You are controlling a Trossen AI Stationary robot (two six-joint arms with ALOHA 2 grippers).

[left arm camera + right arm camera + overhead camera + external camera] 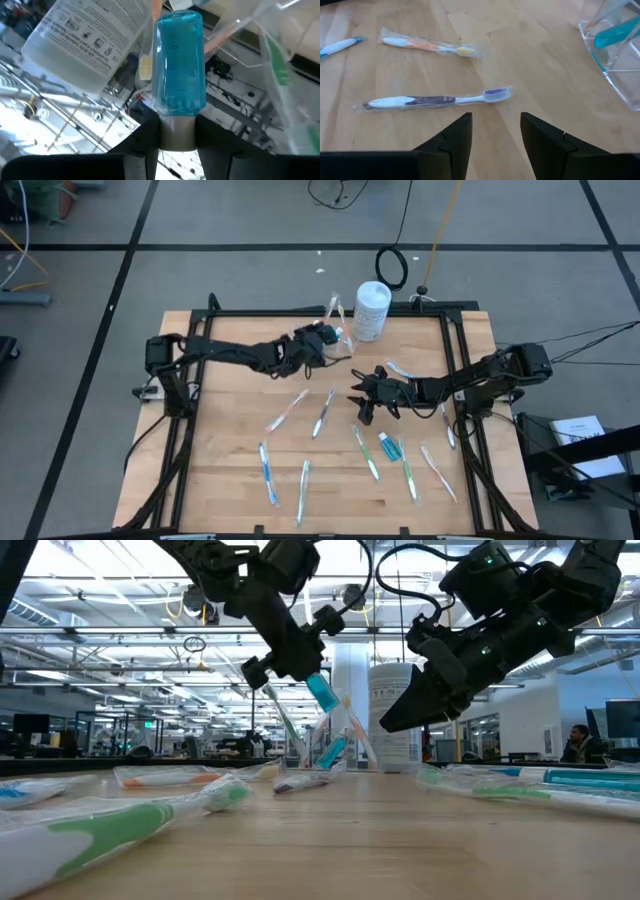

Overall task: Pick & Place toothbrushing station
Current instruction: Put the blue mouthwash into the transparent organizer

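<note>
My left claw [177, 142] pinches one translucent blue tube [179, 67] by its cap, above the clear cup [338, 320] beside the white canister [371, 311]. I count a second tube [386, 445] on the table [225, 465] among roughly ten wrapped toothbrushes [322, 413]. Right claw [495, 135] hovers spread mid-table.

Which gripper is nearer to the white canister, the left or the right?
Left. The left gripper holds a blue tube just beside the white canister; the right gripper hangs farther off, over mid-table.
</note>
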